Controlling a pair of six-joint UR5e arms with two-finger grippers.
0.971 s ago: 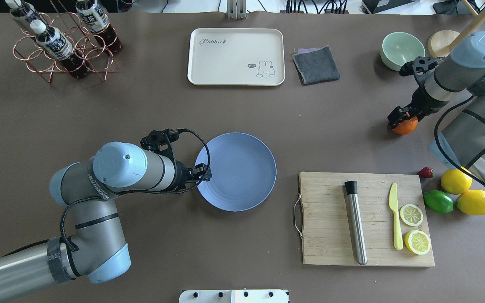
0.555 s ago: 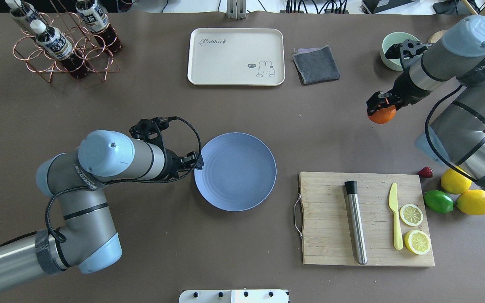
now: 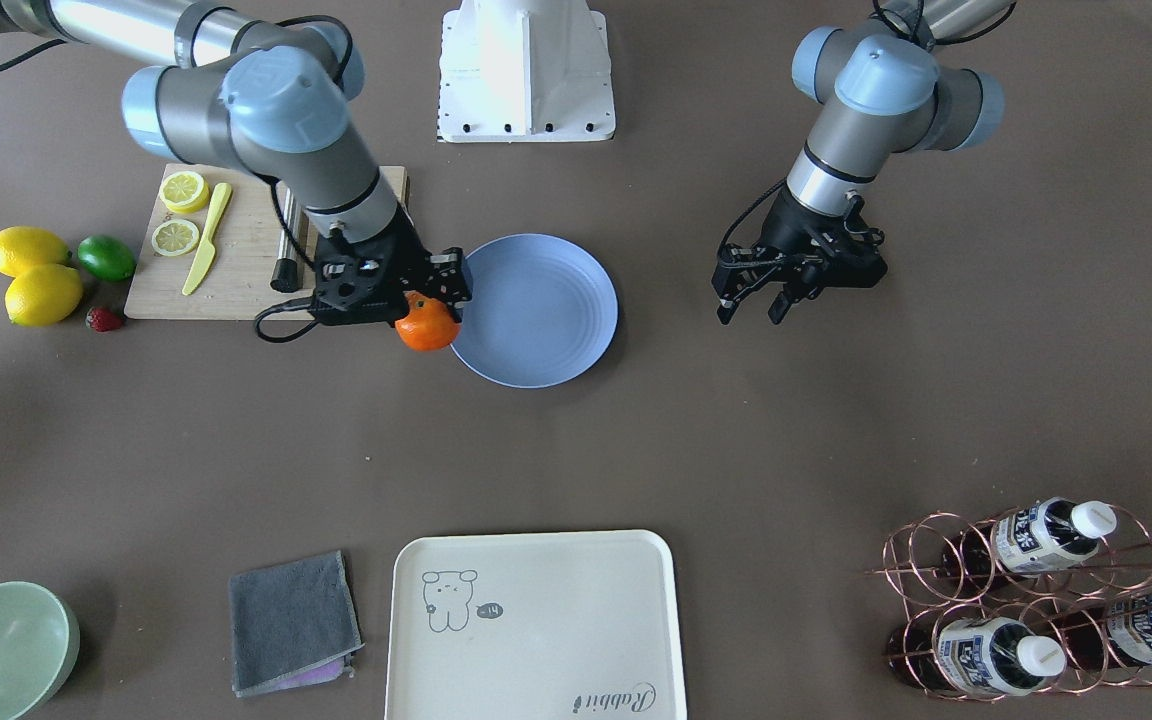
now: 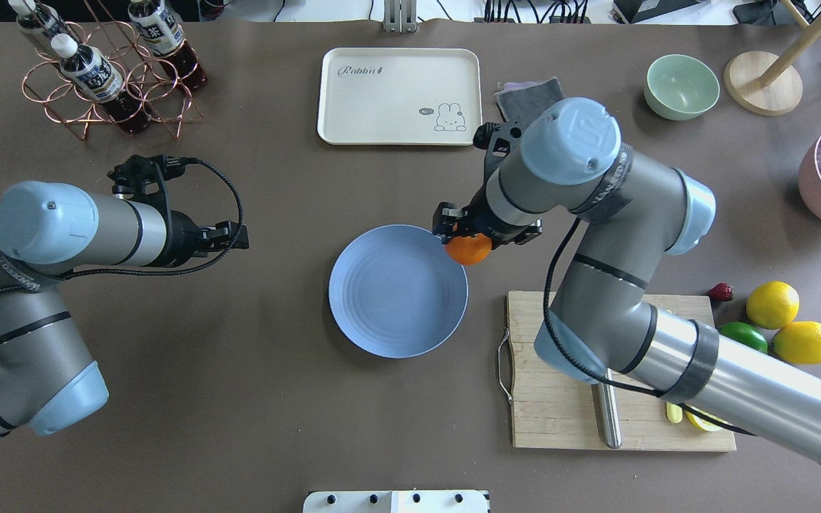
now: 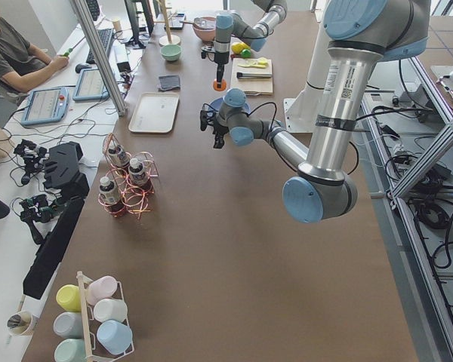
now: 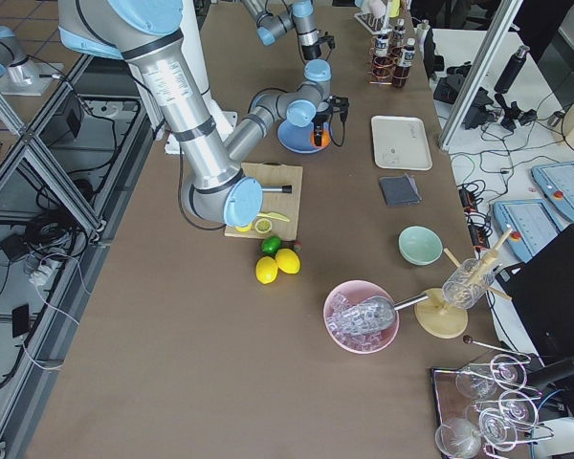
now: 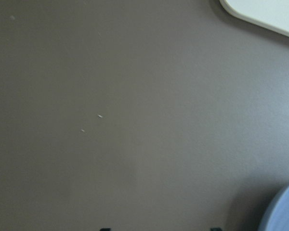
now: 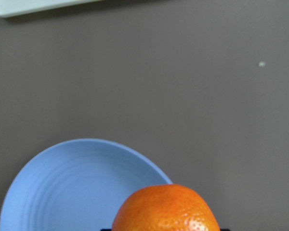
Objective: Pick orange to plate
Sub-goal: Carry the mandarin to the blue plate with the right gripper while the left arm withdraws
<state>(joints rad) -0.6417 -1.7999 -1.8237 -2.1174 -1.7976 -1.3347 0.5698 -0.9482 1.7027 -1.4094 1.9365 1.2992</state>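
The orange point(image 4: 469, 249) hangs in my right gripper point(image 4: 463, 234), which is shut on it from above. It sits over the far right rim of the periwinkle-blue plate point(image 4: 396, 292). The front-facing view has the orange point(image 3: 427, 325) at the plate's point(image 3: 541, 310) edge under the right gripper point(image 3: 423, 300). The right wrist view shows the orange point(image 8: 166, 210) close up, with the plate point(image 8: 77, 187) below and to its left. My left gripper point(image 4: 238, 238) is open and holds nothing, well left of the plate; its spread fingers show in the front-facing view, where the left gripper point(image 3: 749, 308) stands apart from the plate.
A cutting board point(image 4: 560, 356) with a metal tube, a knife and lemon slices lies right of the plate. Two lemons point(image 4: 772, 305), a lime point(image 4: 742, 336) and a strawberry point(image 4: 720, 291) lie beyond it. A cream tray point(image 4: 400, 96), grey cloth point(image 4: 524, 96), green bowl point(image 4: 681, 85) and bottle rack point(image 4: 104, 71) line the far side.
My right arm has carried the orange from the table's far right across to the plate's rim. My left gripper has pulled back leftward, away from the plate.
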